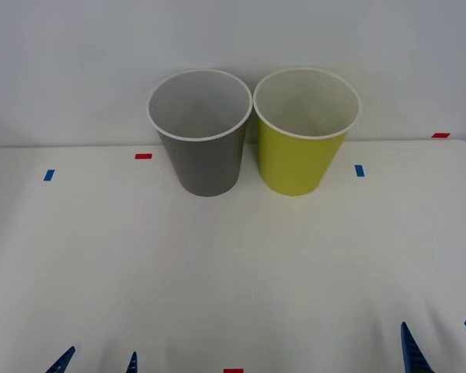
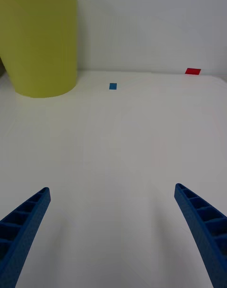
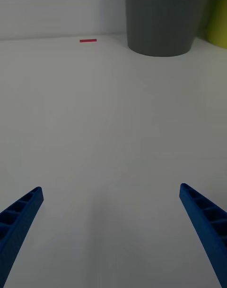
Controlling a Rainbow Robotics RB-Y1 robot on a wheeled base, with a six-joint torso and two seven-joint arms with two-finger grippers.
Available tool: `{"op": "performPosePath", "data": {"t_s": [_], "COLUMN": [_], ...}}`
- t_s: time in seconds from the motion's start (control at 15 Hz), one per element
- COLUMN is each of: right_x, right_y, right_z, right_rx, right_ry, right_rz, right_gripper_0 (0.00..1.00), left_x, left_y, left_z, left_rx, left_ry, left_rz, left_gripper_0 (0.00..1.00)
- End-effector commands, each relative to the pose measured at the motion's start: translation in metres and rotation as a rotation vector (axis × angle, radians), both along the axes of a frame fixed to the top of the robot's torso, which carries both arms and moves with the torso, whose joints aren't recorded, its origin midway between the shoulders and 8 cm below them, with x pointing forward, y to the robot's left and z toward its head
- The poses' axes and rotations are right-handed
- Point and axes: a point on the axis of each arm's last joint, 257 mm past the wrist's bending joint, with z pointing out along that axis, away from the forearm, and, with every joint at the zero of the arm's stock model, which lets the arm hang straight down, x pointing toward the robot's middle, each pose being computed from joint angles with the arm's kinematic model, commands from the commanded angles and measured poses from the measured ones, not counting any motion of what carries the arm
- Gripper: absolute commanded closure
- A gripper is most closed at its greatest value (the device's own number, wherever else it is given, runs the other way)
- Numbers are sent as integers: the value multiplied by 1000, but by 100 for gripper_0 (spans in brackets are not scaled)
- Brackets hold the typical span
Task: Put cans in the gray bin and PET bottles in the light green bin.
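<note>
Tapered gray bin touches light green bin; ribbed left gripper and right gripper gape apart

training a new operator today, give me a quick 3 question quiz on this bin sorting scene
1. True or false: the gray bin stands on the robot's left of the light green bin.
2. Are the left gripper and right gripper open or shut?
3. Which tape marker lies on the table beside the light green bin: A) blue tape marker, B) yellow, C) black?

Key: 1 true. 2 both open, holding nothing, low at the table's near edge. 3 A.
</note>
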Motion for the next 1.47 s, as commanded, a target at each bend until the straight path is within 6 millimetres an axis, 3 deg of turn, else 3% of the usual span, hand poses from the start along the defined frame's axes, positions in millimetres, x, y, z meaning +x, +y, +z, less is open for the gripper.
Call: {"op": "performPosePath", "data": {"t_s": [0.07, 0.4, 0.8, 1.47], "right_x": [3, 1, -27, -29], "right_y": [-4, -9, -10, -8], "right_z": [-10, -16, -25, -26], "right_rx": [13, -111, -128, -132], "right_ry": [-18, -45, -4, 0], "right_rz": [-5, -1, 8, 13], "right_gripper_0": [10, 12, 12, 12], "left_x": [0, 0, 0, 0], "left_y": [0, 0, 0, 0], "left_z": [0, 0, 0, 0], "left_rx": [0, 0, 0, 0], "left_ry": [0, 0, 0, 0], "left_rz": [0, 0, 0, 0], "left_gripper_0": [0, 0, 0, 0]}}
